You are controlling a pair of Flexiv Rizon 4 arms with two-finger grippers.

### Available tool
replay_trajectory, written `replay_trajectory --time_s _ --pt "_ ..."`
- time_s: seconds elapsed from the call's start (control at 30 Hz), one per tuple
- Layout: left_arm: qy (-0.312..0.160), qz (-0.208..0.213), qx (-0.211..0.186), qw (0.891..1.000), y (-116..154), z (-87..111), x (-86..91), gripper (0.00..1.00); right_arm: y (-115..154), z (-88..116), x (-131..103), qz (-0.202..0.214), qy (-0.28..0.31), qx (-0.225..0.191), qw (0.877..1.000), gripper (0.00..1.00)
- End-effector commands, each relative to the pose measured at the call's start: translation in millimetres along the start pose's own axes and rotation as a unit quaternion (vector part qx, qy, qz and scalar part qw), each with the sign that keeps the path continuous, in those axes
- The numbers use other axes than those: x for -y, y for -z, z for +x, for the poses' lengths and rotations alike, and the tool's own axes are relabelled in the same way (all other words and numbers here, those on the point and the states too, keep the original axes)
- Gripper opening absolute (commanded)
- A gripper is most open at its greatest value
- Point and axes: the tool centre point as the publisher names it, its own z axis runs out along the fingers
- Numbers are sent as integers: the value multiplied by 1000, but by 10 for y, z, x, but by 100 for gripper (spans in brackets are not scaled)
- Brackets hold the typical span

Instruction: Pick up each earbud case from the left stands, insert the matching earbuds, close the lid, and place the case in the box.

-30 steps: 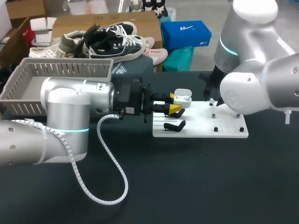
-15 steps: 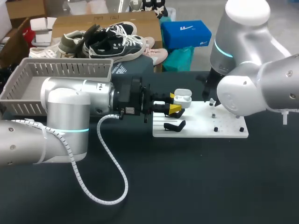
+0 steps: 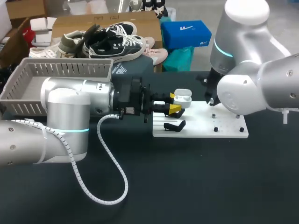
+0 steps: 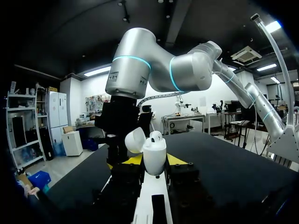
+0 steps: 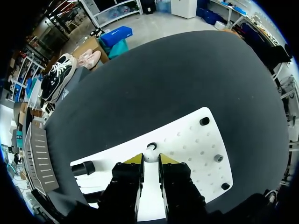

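case (image 3: pixel 182 98), white with its lid up, is clamped between the yellow tips of the left gripper (image 3: pixel 172 108), which stands narrow around it. it is held over the far left corner of the board. i judge it is held level and mouth-up, with the open side toward the right arm, so an earbud can go straight down into it.

left arm (image 3: pixel 70 102) lies across the left of the table and reaches right, which puts the case close to where the earbuds are. right arm (image 3: pixel 252 84) comes in from the right and bends down over the far side of the board. its right gripper (image 5: pixel 150 159) points down at a small white earbud (image 5: pixel 150 153) beside a black ring (image 5: pixel 152 145) on the board. it grips the earbud.

box (image 3: pixel 60 70), grey and slatted, stands at the far left beside the left arm, handy for dropping off the finished case. board (image 3: pixel 205 128), white, carries a few dark pegs (image 3: pixel 215 129) and a black stand (image 3: pixel 174 126) at its near left.

in the head view the right arm's bulk covers part of its own gripper. another earbud (image 4: pixel 156 136) seems to sit in the case already, but that is hard to make out. no other cases show.
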Motion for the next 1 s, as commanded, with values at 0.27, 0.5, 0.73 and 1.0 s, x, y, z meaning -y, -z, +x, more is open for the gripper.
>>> replay_trajectory --time_s 0.27,0.5,0.73,1.0 --pt "0 1 1 1000 -4 7 -11 0 109 15 33 -2 -7 4 1000 0" --pt "0 1 1 1000 -4 7 -11 0 385 54 95 -19 -12 11 1000 0" --pt "0 1 1 1000 -4 7 -11 0 882 37 194 -41 -11 21 999 0" --pt "0 1 1 1000 -4 7 -11 0 1602 185 95 -57 75 -29 995 0"
